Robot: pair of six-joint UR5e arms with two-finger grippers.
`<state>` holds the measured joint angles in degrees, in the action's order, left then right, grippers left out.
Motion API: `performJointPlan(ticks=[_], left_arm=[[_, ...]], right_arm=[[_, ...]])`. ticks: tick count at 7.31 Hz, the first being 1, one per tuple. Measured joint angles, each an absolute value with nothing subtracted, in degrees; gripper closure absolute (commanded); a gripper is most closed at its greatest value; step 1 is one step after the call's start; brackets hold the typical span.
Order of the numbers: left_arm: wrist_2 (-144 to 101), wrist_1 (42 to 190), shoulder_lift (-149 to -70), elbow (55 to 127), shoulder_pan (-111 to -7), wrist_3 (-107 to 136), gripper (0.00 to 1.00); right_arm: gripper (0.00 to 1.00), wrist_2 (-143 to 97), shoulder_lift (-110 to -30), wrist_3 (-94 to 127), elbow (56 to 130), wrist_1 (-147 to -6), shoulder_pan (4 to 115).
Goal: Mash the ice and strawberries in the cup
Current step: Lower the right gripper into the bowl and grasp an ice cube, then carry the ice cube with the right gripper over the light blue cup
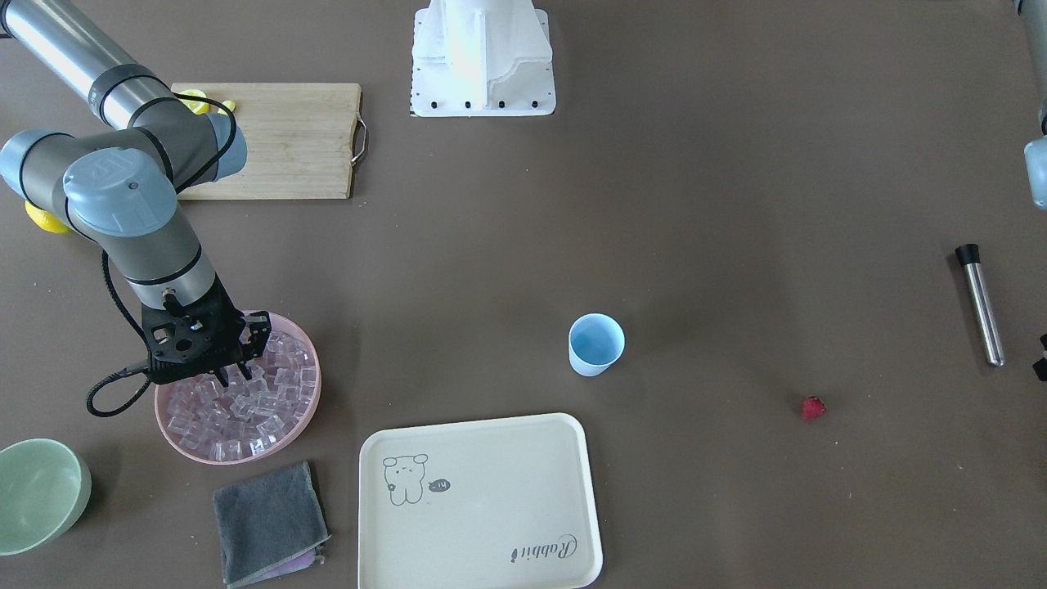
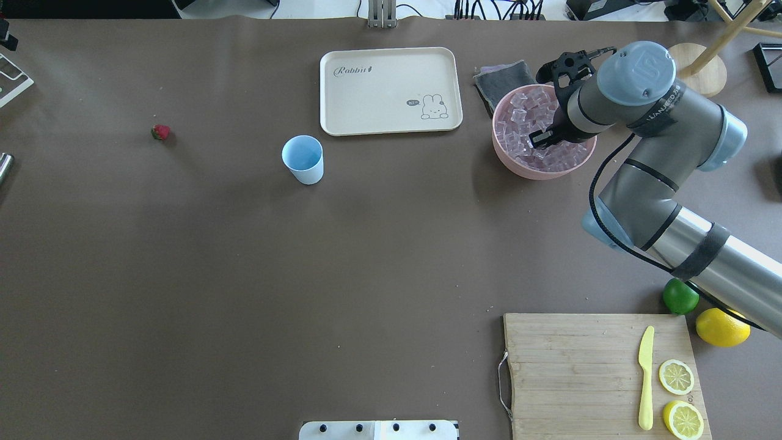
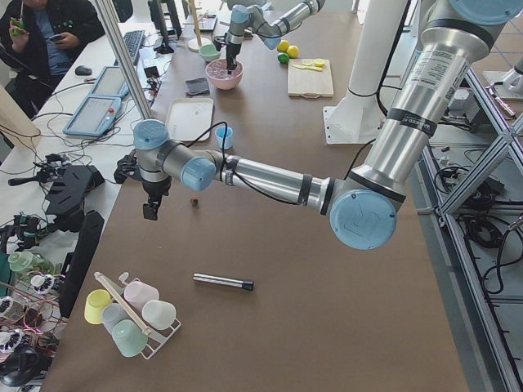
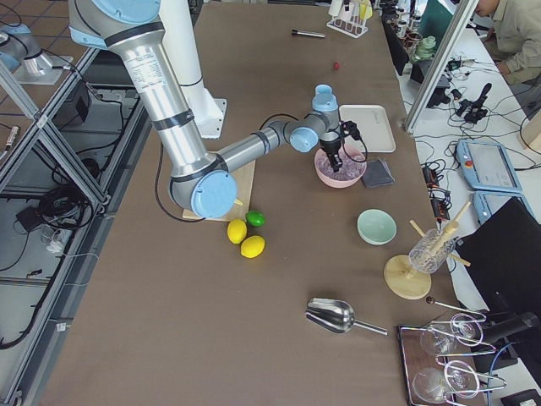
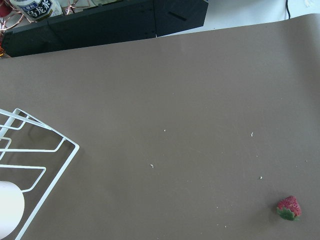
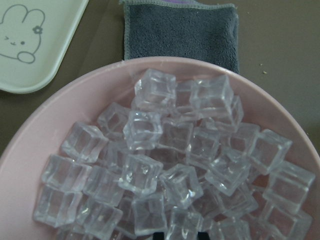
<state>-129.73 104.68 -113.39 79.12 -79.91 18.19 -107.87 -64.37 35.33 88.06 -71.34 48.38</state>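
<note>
- Right gripper: lowered into the pink bowl, fingertips down among the ice. The tips show in its wrist view, standing apart with a cube between them, but I cannot tell whether they are closed on it.
- Ice sits directly beneath and all around this gripper, a loose heap several layers deep. None shows in the cup.
- Cup is well apart from the right gripper, upright on the bare table past the cream tray. It looks empty.
- Handling judgement, ice: hard, light, glassy-smooth, so likely slippery. Cubes lie at all angles, and a corner grip would probably squirt out.
- Best hold: a top-layer cube, pads on two opposite flat faces, with neighbours clear on both sides. The raised cubes near the middle of the heap look the most reachable.
- Strawberry: on the table near the left gripper but not under it, low and to the right in that wrist's view.
- Left gripper appears clearly only from the side camera, open and empty.
- Handling judgement, strawberry: small and probably soft. Grip across the widest part.
- Metal muddler lies flat near the left gripper, untouched.
</note>
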Motion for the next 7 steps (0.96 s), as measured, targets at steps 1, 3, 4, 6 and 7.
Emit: performJointPlan(ticks=[1, 3, 4, 6, 7], left_arm=[[-129.3, 104.7, -113.5, 79.1, -79.9, 18.2, 0.02], [-127.5, 104.8, -113.5, 79.1, -79.7, 18.2, 0.02], [-127.2, 104.8, -113.5, 79.1, -79.5, 18.3, 0.02], [-127.0, 104.8, -113.8, 79.2, -79.4, 18.2, 0.02], [-127.0, 104.8, -114.0, 79.4, -79.3, 18.2, 0.02]], right_arm=[[1.0, -107.9, -64.4, 35.3, 88.2, -71.4, 48.5], [1.0, -107.9, -64.4, 35.4, 88.7, -71.6, 49.0], [1.0, -108.1, -64.5, 35.5, 89.6, -71.9, 49.6], [1.0, -108.5, -64.6, 36.1, 92.0, -72.0, 50.6], [1.0, -108.5, -64.3, 36.9, 93.1, -72.0, 51.1]])
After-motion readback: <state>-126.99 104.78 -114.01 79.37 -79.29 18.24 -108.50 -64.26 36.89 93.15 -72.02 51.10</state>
